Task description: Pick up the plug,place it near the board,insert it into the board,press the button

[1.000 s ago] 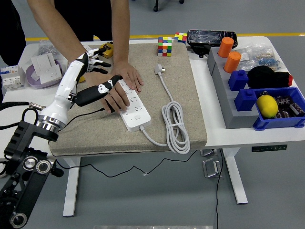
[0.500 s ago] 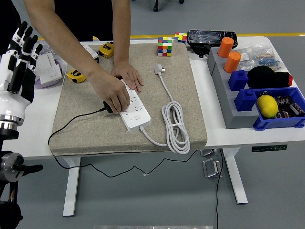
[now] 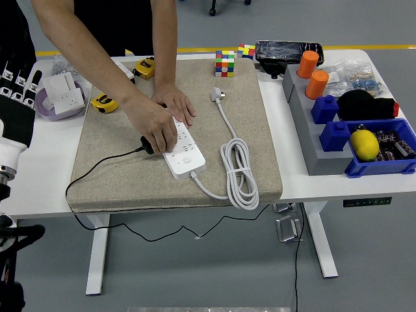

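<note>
Plug (image 3: 148,144): black — under a person's hand (image 3: 154,127), pressed against board (image 3: 184,147) on the mat.
Left hand (image 3: 15,97): at desk's left edge, fingers extended, empty.
Technique: judged — steady board, push straight in.

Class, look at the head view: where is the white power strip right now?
The power strip lies on the beige mat, left of centre, under the person's two hands, with its coiled white cable to its right.
</note>
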Tool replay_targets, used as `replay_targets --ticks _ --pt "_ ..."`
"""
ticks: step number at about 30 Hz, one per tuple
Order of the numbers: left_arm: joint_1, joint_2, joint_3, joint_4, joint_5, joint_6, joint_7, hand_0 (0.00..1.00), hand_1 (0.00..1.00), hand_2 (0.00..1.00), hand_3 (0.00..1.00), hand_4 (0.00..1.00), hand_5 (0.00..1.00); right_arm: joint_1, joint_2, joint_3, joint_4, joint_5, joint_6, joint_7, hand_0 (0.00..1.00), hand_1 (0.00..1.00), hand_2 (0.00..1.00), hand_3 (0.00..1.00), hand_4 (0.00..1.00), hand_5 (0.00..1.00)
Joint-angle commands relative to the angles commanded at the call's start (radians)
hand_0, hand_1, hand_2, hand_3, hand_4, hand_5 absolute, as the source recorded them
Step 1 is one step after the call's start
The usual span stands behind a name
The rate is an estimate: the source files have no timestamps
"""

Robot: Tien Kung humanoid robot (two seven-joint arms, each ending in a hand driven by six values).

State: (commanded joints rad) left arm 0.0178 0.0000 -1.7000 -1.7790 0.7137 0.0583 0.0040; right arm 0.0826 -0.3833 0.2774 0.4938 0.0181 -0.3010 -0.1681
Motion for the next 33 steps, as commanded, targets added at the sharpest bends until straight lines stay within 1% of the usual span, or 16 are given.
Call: replay_targets --ticks 1,4,6,7,10,12,13,15,18,19,21,24,25,30,31,33 --pt "0.001 0.000 -0.003 0.000 0.001 0.001 -0.001 0.998 0.998 0.998 0.998 0.998 0.842 0.000 -0.001 0.000 0.000 0.000 0.000 0.000 0.998 0.886 0.819 0.828 0.998 0.998" --pt "0.001 0.000 -0.007 0.000 0.011 0.003 -0.001 0.998 0.998 0.998 0.998 0.998 0.842 0.002 -0.001 0.001 0.000 0.000 0.000 -0.001 0.998 0.886 0.819 0.828 0.998 0.998" --pt "0.005 0.000 -0.005 0.000 0.044 0.008 0.000 0.998 0.998 0.998 0.998 0.998 0.842 0.003 -0.002 0.002 0.000 0.000 0.000 0.000 0.998 0.886 0.819 0.828 0.998 0.998" --pt "0.007 0.000 -0.003 0.000 0.071 0.015 0.003 0.889 0.915 0.973 0.998 0.998 0.801 0.004 -0.001 0.004 0.000 0.001 0.000 0.000 0.998 0.886 0.819 0.828 0.998 0.998" --pt "0.017 0.000 0.009 0.000 0.188 0.047 0.004 0.889 0.915 0.973 0.998 0.998 0.801 0.004 -0.001 0.008 0.000 0.001 0.000 0.000 0.998 0.886 0.819 0.828 0.998 0.998" --pt "0.023 0.000 0.016 0.000 0.273 0.060 -0.002 0.889 0.915 0.973 0.998 0.998 0.801 0.003 0.000 0.009 0.000 0.000 0.001 0.000 0.998 0.886 0.819 0.828 0.998 0.998" --pt "0.026 0.000 0.021 0.000 0.318 0.068 -0.009 0.808 0.805 0.864 0.998 0.962 0.610 0.003 0.000 0.010 0.000 0.000 0.001 0.001 0.998 0.885 0.819 0.828 0.998 0.998" --pt "0.030 0.000 0.026 0.000 0.403 0.073 -0.019 0.808 0.805 0.864 0.998 0.962 0.610 0.004 0.000 0.011 0.000 0.000 0.001 0.001 0.998 0.885 0.819 0.828 0.998 0.998" --pt "0.037 0.001 0.037 0.000 0.521 0.109 -0.028 0.808 0.805 0.864 0.998 0.962 0.610 0.004 0.001 0.012 0.000 0.001 0.000 0.002 0.998 0.885 0.819 0.828 0.998 0.998" --pt "0.039 0.004 0.042 0.000 0.566 0.133 -0.032 0.472 0.494 0.570 0.998 0.891 0.521 0.005 0.001 0.012 0.000 0.002 -0.002 0.002 0.998 0.885 0.819 0.827 0.998 0.998" --pt "0.044 0.009 0.049 0.000 0.651 0.157 -0.043 0.472 0.494 0.570 0.998 0.891 0.521 0.006 0.000 0.014 0.000 0.003 -0.007 0.005 0.998 0.885 0.819 0.827 0.998 0.998" --pt "0.049 0.017 0.063 0.000 0.774 0.173 -0.061 0.472 0.494 0.570 0.998 0.891 0.521 0.008 0.000 0.015 -0.001 0.004 -0.011 0.007 0.998 0.885 0.819 0.827 0.998 0.998" --pt "0.051 0.021 0.069 0.000 0.813 0.180 -0.067 0.297 0.153 0.269 0.986 0.480 0.181 0.008 0.000 0.016 -0.001 0.004 -0.011 0.007 0.998 0.884 0.817 0.827 0.998 0.998" --pt "0.055 0.030 0.092 0.000 1.028 0.213 -0.080 0.297 0.153 0.269 0.986 0.480 0.181 0.008 0.000 0.016 -0.001 0.005 -0.014 0.007 0.998 0.884 0.817 0.827 0.998 0.998" --pt "0.056 0.032 0.094 0.000 1.067 0.213 -0.081 0.219 0.064 0.180 0.947 0.459 0.002 0.008 0.000 0.017 -0.001 0.004 -0.015 0.008 0.998 0.883 0.817 0.827 0.998 0.998" --pt "0.062 0.037 0.100 0.000 1.151 0.211 -0.082 0.219 0.064 0.180 0.947 0.459 0.002 0.009 0.000 0.018 0.000 0.003 -0.017 0.008 0.998 0.883 0.817 0.827 0.998 0.998"
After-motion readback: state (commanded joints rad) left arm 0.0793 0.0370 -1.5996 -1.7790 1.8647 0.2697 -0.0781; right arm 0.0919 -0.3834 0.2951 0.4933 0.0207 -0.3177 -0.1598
